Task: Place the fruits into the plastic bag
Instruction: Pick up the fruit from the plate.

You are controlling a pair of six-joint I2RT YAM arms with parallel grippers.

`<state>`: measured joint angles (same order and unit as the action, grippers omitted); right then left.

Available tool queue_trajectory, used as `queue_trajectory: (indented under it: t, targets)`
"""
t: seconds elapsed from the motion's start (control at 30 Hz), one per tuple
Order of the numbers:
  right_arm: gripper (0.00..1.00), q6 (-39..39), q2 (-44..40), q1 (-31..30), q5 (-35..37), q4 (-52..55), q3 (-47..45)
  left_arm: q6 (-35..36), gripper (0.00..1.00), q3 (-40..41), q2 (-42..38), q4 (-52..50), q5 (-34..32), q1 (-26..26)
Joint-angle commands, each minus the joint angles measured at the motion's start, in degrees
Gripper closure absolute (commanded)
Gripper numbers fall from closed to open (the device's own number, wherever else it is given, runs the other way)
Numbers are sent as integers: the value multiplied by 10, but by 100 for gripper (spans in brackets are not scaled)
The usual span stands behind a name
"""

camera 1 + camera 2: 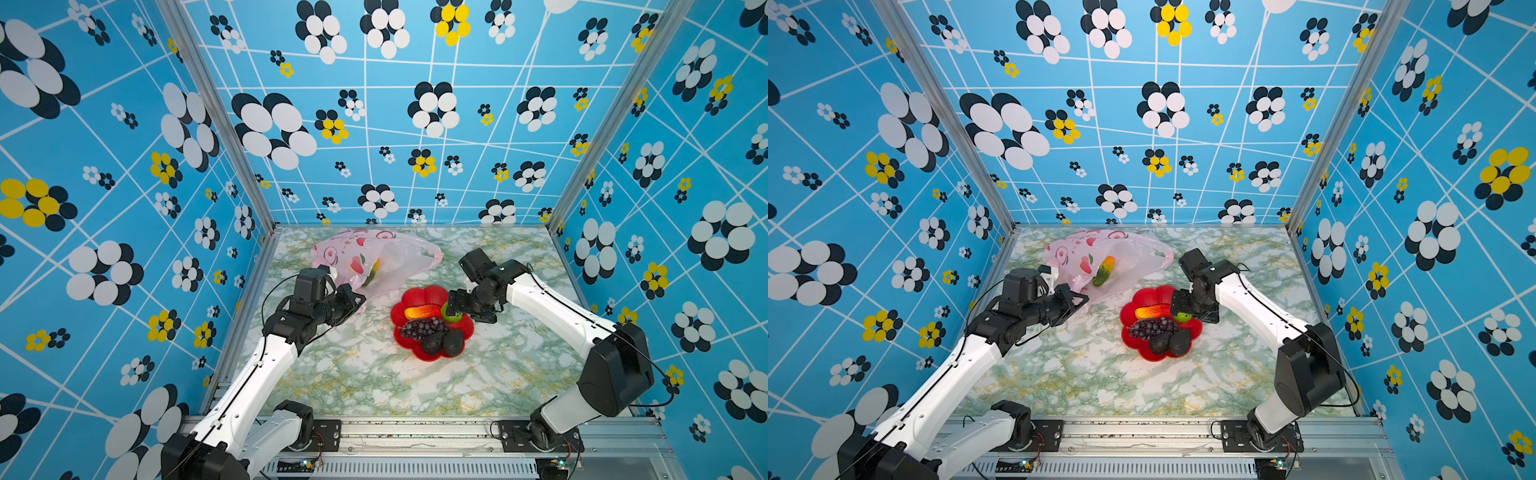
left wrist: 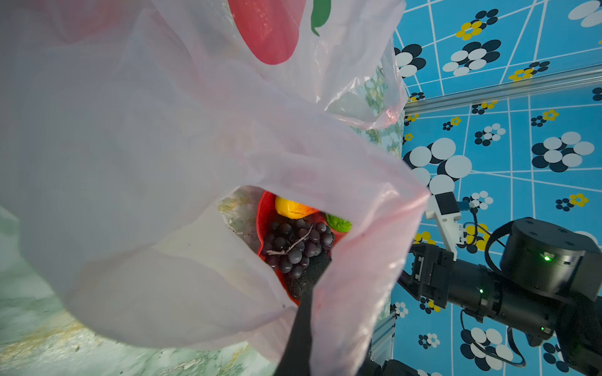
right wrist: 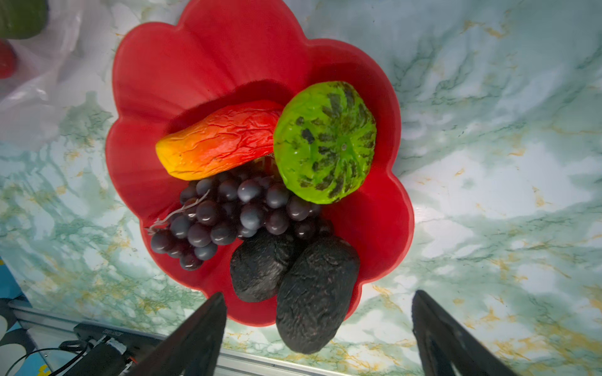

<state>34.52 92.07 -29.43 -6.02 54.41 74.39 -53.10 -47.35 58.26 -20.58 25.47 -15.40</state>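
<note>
The plastic bag (image 1: 399,253) (image 1: 1133,249) lies at the back left of the table, and a green-yellow fruit (image 1: 1103,270) shows through it. My left gripper (image 1: 359,301) (image 2: 301,325) is shut on the bag's near edge and holds the film up. Beside it, a red flower-shaped dish (image 1: 419,296) (image 3: 195,65) holds a red-orange mango (image 3: 221,140), a green round fruit (image 3: 325,141), a purple grape bunch (image 3: 228,215) and two blackish avocados (image 3: 260,267) (image 3: 316,293). My right gripper (image 1: 451,306) (image 3: 319,293) hangs open over the dish's right side, above the green fruit (image 1: 453,316), holding nothing.
The marble-patterned table (image 1: 374,374) is closed in by blue flowered walls on three sides. An aluminium rail (image 1: 415,428) with both arm bases runs along the front edge. In the left wrist view the bag film (image 2: 163,162) covers most of the picture.
</note>
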Motion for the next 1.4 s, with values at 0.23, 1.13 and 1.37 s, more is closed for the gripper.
queue_trajectory:
  t: [0.23,1.13,1.37]
  targets:
    - [14,11,58,1,21,-11,37,-5,100,27,-51,9,24,-2]
    - [22,3,189,0,81,-12,120,50,100,53,-71,-3,63,2]
    - [37,8,201,-1,67,-5,130,49,100,46,-59,-2,65,3]
